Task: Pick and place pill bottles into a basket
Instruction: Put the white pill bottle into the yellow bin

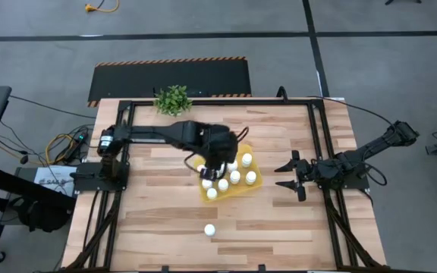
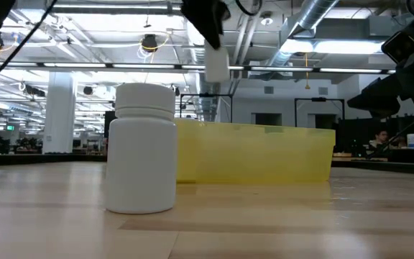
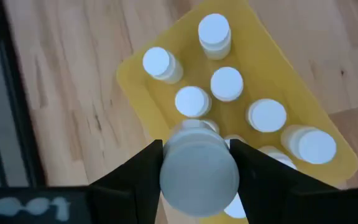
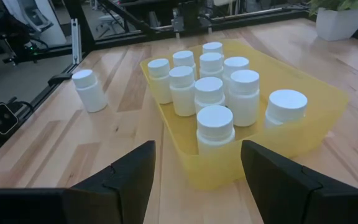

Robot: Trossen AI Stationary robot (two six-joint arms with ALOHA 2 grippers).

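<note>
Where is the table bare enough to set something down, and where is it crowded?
Bare wood lies left of the basket and around the lone pill bottle. It is crowded in the basket, where the left end effector holds a bottle over the others.

The pale wooden table top (image 1: pixel 165 220) shows a plank grain under a smooth, faintly sheeny finish. On it sits the shallow bright yellow plastic basket (image 4: pixel 316 93), slightly translucent with glossy walls. The small white plastic pill bottles (image 4: pixel 215 130) look smooth and matt, their caps a little brighter; a lone white plastic bottle (image 2: pixel 143 148) stands on the near boards. The black metal frame rails (image 1: pixel 321 129) look matt, as do the dark fingers (image 4: pixel 126 177) of the right gripper (image 4: pixel 197 180).
</note>
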